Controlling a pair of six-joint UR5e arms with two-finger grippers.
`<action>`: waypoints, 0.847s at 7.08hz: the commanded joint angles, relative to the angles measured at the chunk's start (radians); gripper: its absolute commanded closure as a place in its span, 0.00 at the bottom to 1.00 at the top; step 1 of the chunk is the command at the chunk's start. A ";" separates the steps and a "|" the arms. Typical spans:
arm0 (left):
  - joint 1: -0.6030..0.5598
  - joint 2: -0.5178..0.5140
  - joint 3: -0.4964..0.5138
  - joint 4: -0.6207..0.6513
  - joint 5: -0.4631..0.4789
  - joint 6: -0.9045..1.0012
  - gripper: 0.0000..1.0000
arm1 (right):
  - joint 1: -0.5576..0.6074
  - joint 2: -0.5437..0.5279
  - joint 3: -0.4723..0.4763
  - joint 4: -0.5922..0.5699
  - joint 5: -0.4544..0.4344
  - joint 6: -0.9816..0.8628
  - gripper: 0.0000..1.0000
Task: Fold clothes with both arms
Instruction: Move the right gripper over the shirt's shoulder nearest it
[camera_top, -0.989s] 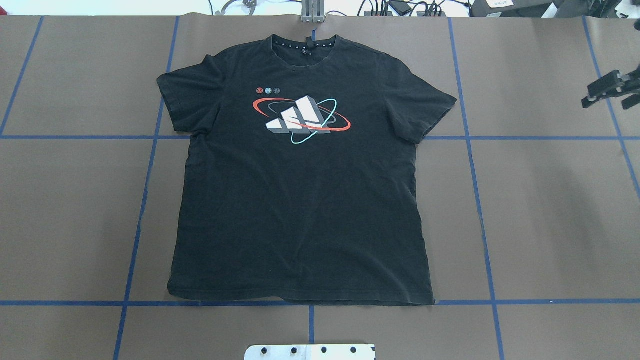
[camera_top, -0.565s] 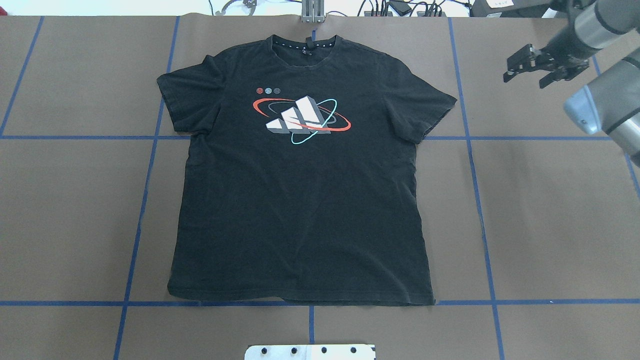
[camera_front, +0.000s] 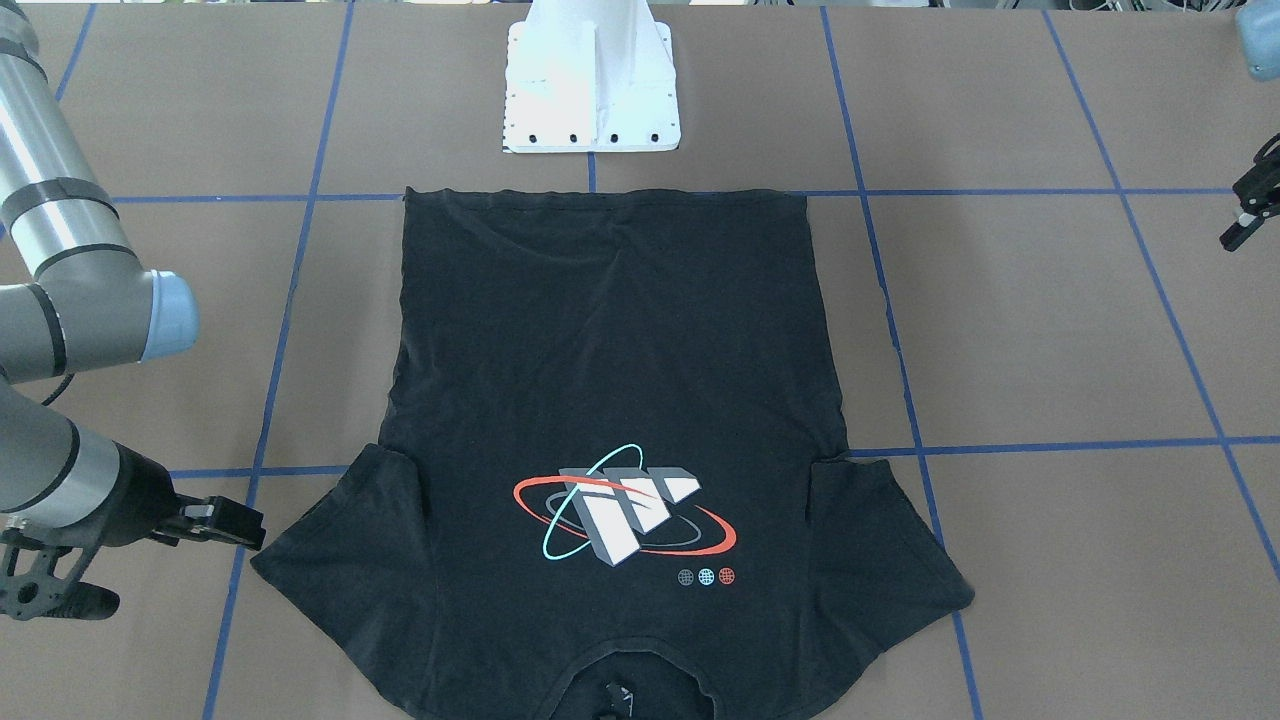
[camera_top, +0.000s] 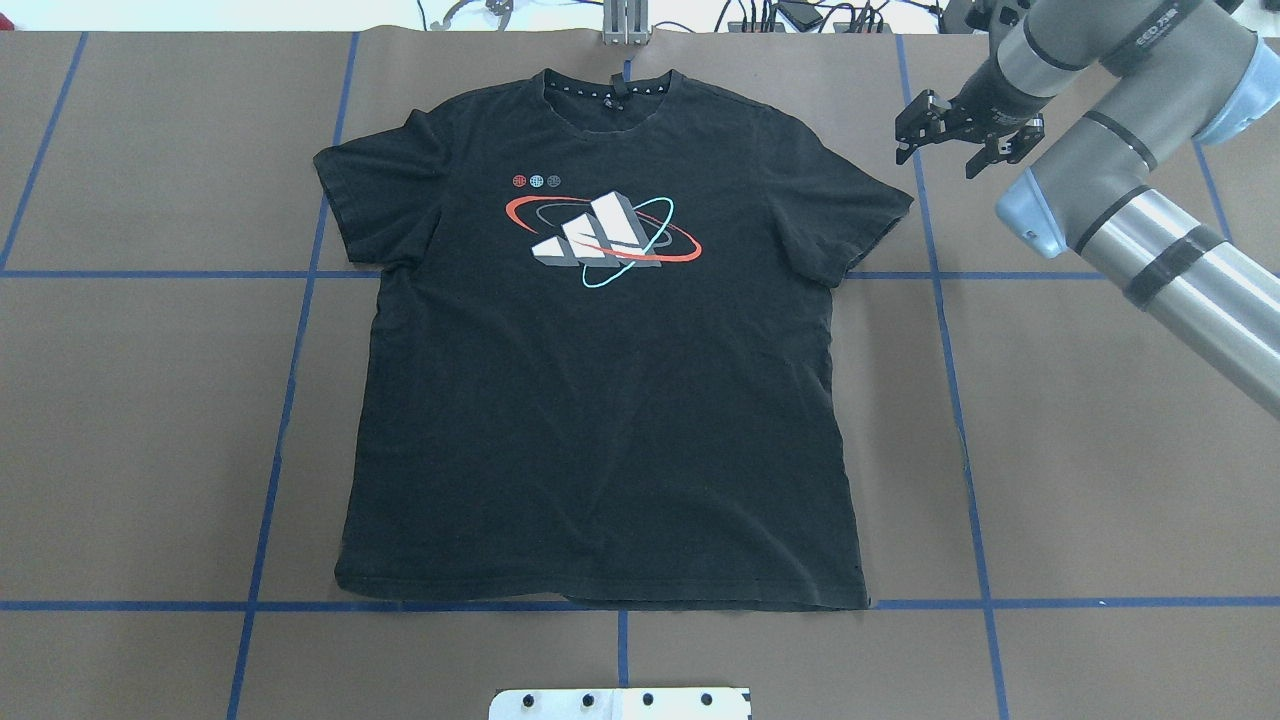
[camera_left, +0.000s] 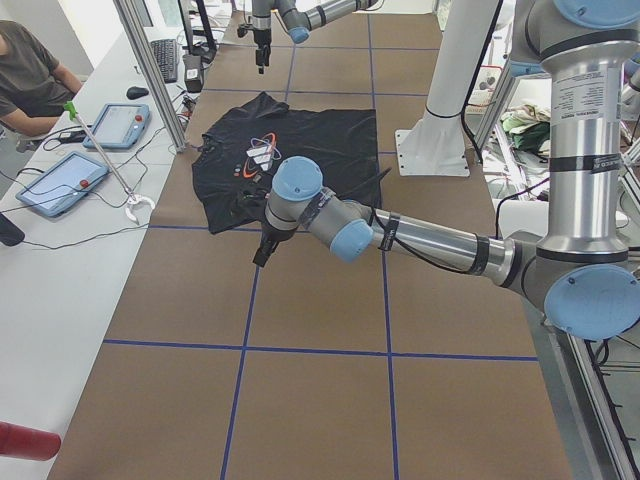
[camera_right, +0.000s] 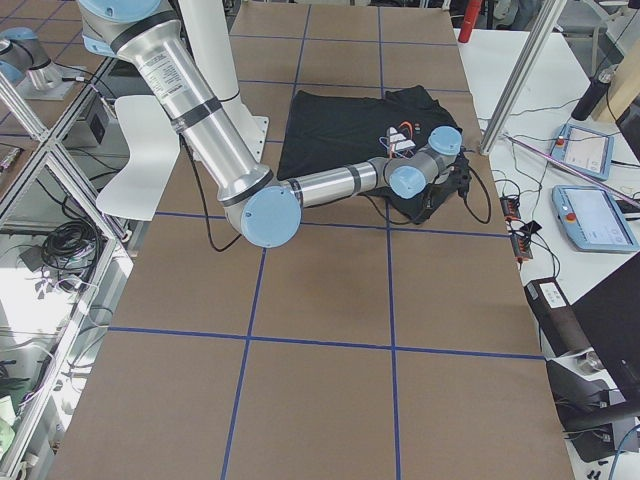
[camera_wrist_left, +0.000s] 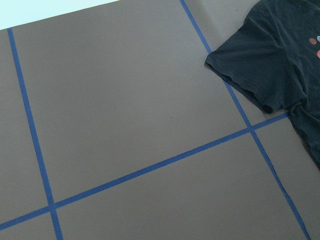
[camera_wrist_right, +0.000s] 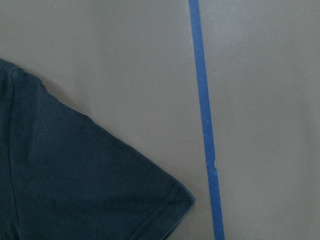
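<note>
Surface: brown paper-covered table (camera_top: 1100, 450) gridded with blue tape lines (camera_top: 940, 330), with the white pedestal base (camera_front: 592, 90) at the robot's edge.
Right fingers: the black two-finger right gripper (camera_top: 940, 150) has its jaws spread apart and holds nothing. It hangs just off the tip of the right sleeve (camera_top: 850, 215).
Left fingers: honestly can't tell. The left gripper (camera_front: 1248, 212) only pokes in at the edge of the front view, off to the side of the cloth and not touching it. Its wrist camera sees paper, tape and the left sleeve (camera_wrist_left: 260, 65) up in one corner.
Shirt: black short-sleeved cotton T-shirt (camera_top: 600, 400) with a red, cyan and white orbit graphic (camera_top: 600, 235). It lies flat and face up, collar away from the robot, hem toward the base, both sleeves spread. Nothing folded yet.
Arms: the silver-grey tubular right arm (camera_top: 1130, 230) reaches in over the far corner. The left arm (camera_left: 430, 235) is stretched out over the paper beside the shirt.
Worry 1: the right wrist view has the sleeve corner down in its lower left. I reckon a straight drop could pinch paper, or only a sliver of hem that slips on the lift.
Worry 2: the arms look unevenly placed. If one grabs and lifts first, the shirt gets dragged skew and the fold comes out crooked.
Worry 3: thin cotton lying flat means the fingers might snag just the top layer, or scuff the paper.
</note>
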 joint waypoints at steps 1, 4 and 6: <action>0.000 0.000 0.000 0.000 0.004 -0.001 0.00 | -0.021 0.036 -0.121 0.080 -0.021 0.002 0.09; 0.000 0.000 -0.003 0.001 0.005 -0.001 0.00 | -0.035 0.056 -0.175 0.109 -0.026 0.002 0.15; 0.000 0.000 0.001 0.001 0.005 -0.001 0.00 | -0.044 0.053 -0.177 0.109 -0.031 0.002 0.17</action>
